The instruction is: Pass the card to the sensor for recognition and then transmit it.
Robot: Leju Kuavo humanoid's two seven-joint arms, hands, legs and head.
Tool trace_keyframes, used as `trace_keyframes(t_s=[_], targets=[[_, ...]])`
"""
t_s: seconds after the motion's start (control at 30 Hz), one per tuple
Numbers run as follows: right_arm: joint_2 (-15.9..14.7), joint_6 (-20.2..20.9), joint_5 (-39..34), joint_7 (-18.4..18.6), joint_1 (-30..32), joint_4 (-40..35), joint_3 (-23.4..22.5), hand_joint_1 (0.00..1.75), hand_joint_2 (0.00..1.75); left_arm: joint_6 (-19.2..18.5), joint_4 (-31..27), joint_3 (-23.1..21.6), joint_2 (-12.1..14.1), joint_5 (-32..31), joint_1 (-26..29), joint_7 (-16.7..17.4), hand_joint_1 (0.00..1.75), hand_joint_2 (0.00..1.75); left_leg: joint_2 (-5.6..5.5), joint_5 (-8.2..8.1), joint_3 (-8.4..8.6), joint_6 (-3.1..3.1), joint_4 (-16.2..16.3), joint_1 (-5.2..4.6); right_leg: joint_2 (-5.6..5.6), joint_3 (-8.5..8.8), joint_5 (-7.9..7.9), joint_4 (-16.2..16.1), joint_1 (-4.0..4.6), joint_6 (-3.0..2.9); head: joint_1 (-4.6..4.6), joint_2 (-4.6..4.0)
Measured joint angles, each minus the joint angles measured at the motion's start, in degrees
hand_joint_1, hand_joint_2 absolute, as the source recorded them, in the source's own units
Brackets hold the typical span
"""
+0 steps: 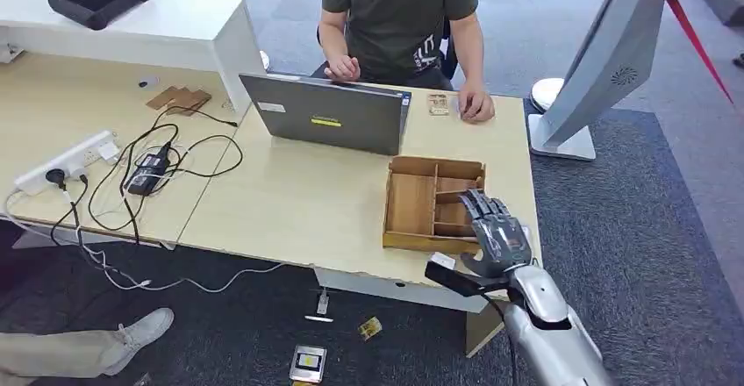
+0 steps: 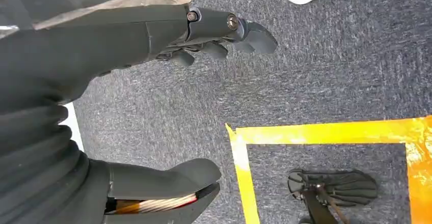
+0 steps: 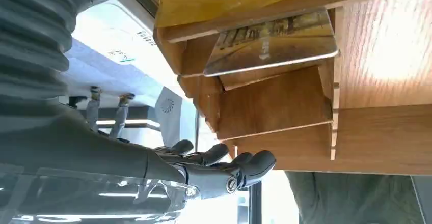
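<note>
The card [image 3: 272, 46] leans tilted inside a compartment of the wooden organizer tray [image 1: 412, 206], as the right wrist view shows, its printed face catching the light between the wooden dividers. The tray sits near the front right corner of the light wooden desk [image 1: 298, 206]. The right hand [image 1: 496, 232] hovers over the tray's right side with its fingers [image 3: 244, 165] stretched out and apart, grasping nothing and not touching the card. The left hand [image 2: 168, 35] hangs above grey carpet with a yellow tape mark [image 2: 244, 163], its fingers loosely extended and nothing in them. Behind the tray stands a grey laptop [image 1: 329, 114], and a person in a dark shirt [image 1: 399, 9] sits at the far side of the desk, one hand [image 1: 476, 105] resting beside a small object [image 1: 438, 104] on the desktop. A power strip [image 1: 61, 162] and tangled cables [image 1: 149, 171] lie on the desk's left part.
</note>
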Motion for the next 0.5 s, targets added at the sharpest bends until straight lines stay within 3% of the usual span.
trace_keyframes(t_s=[0.5], targets=[[0.74,-0.31,-0.66,-0.7,-0.29,-0.13,0.0,0.0,1.75,0.0,0.0,-0.02,0.0,0.0,-0.45,0.0,0.0,1.75,0.0,0.0,-0.01,0.0,0.0,0.0,0.0,0.0,0.0,0.0,0.0,0.0,0.0,0.0]])
